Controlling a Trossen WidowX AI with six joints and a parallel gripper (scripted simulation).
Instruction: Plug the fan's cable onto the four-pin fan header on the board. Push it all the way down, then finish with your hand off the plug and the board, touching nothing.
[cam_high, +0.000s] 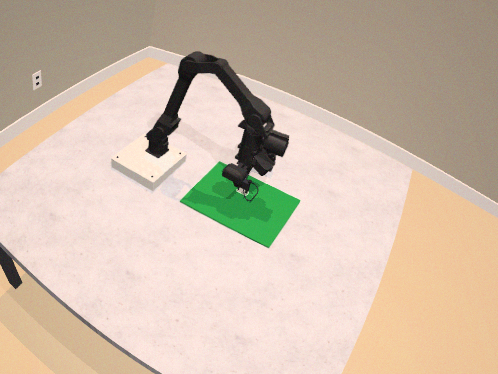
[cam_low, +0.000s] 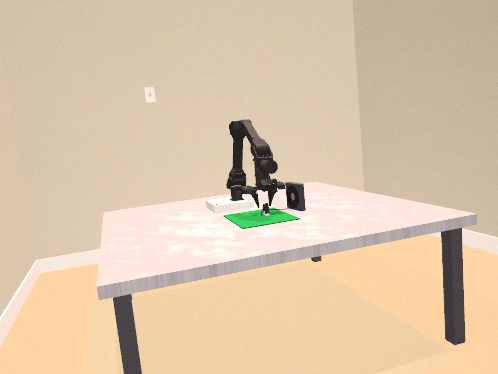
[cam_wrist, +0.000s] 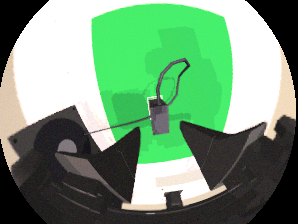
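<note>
The green board (cam_high: 270, 220) (cam_low: 240, 219) (cam_wrist: 120, 63) lies on the table. The dark plug (cam_wrist: 158, 116) (cam_high: 245, 188) (cam_low: 266, 210) stands upright on the board, with its thin black cable (cam_wrist: 172, 78) looping away from it. My gripper (cam_wrist: 160, 127) (cam_high: 242, 186) (cam_low: 264, 201) is open. Its two fingertips stand on either side of the plug with a clear gap to each, level with its upper part. The black fan (cam_low: 295, 195) (cam_wrist: 63, 143) stands at the board's edge. The header under the plug is hidden.
The arm's white base plate (cam_high: 148, 163) (cam_low: 220, 204) sits just beside the board. The table edge (cam_low: 280, 255) is well away from the board.
</note>
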